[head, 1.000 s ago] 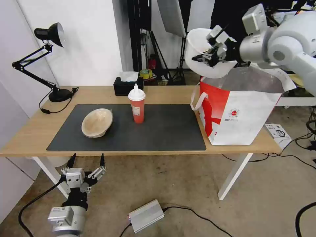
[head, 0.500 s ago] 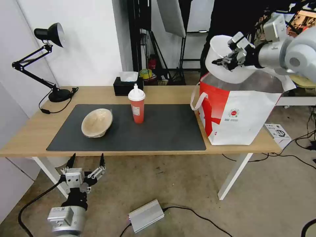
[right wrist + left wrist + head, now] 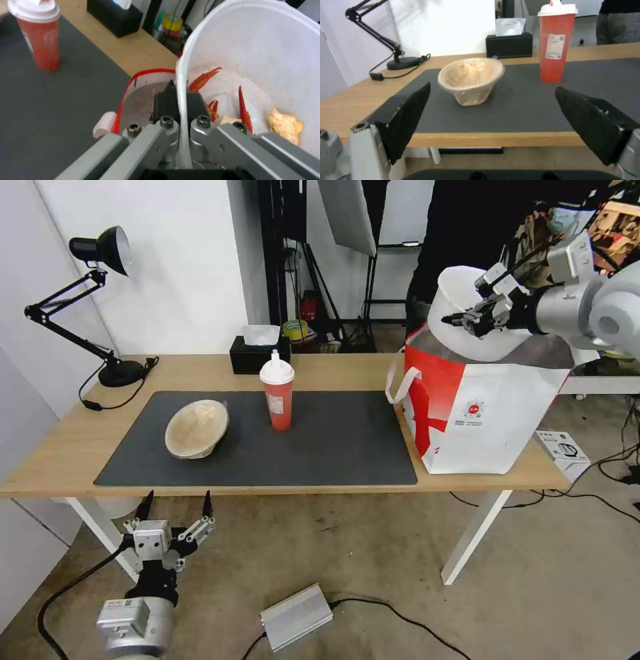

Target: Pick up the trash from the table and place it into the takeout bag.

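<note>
Since a second earlier, only the right arm had shifted, carrying the white plastic bowl [image 3: 467,323] toward 3 o'clock and lower, over the takeout bag's [image 3: 487,413] mouth. Going left to right: the left gripper [image 3: 175,508] hung below the table's [image 3: 67,447] front edge, fingers spread wide; the beige pulp bowl [image 3: 197,428] lay tilted on the dark mat [image 3: 333,447]; the red drink cup [image 3: 277,393] stood upright at its 3 o'clock; the right gripper [image 3: 178,96] pinched the bowl's rim, crayfish scraps [image 3: 241,106] inside.
</note>
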Available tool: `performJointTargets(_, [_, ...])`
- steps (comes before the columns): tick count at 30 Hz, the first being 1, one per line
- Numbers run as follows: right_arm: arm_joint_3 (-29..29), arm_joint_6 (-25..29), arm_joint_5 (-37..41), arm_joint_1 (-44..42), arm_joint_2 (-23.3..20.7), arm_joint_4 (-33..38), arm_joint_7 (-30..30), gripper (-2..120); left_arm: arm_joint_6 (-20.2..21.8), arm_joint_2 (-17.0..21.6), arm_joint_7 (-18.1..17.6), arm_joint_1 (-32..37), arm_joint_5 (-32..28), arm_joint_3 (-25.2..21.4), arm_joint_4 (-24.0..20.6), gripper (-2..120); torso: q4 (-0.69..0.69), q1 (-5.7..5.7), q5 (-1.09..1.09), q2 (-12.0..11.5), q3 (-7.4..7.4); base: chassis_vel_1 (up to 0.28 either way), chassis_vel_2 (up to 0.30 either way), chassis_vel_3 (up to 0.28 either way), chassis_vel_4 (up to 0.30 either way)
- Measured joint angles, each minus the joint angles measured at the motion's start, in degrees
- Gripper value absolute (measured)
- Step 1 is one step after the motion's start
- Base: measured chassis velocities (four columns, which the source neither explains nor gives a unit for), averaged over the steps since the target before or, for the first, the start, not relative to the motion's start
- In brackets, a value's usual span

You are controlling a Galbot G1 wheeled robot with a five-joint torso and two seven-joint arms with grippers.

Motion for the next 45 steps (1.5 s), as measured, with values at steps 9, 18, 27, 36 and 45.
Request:
performJointTargets(9, [-0.2, 0.0, -0.1, -0.4, -1.8, 1.6, -0.6, 0, 0.0, -0.1, 0.0, -0.1, 0.1, 0.1, 0.3, 100, 0.0, 0.0, 0.0, 0.0, 0.0, 0.0, 0.0, 0.0, 0.0])
performJointTargets(18, [-0.1, 0.0, -0.1, -1.3, -3.6, 3.3, -0.7, 0, 0.0, 0.1, 0.0, -0.6, 0.1, 0.2, 0.7, 100, 0.0, 0.0, 0.0, 0.0, 0.0, 0.0, 0.0, 0.0, 0.0])
performJointTargets(27, [-0.1, 0.0, 0.0, -1.5, -5.4, 5.2, -1.0, 0, 0.2, 0.1, 0.0, -1.4, 0.0, 0.7, 1.7, 100, 0.0, 0.0, 0.0, 0.0, 0.0, 0.0, 0.0, 0.0, 0.0])
performJointTargets(36, [1.4, -0.1, 0.1, -2.9, -7.1, 6.7, -2.5, 0, 0.2, 0.3, 0.1, -1.5, 0.1, 0.8, 1.7, 100, 0.0, 0.0, 0.0, 0.0, 0.0, 0.0, 0.0, 0.0, 0.0])
performJointTargets(45, [5.0, -0.1, 0.1, -6.8, -8.8, 8.2, -2.9, 0, 0.2, 0.4, 0.1, -1.5, 0.1, 1.1, 1.7, 100, 0.0, 0.0, 0.0, 0.0, 0.0, 0.0, 0.0, 0.0, 0.0])
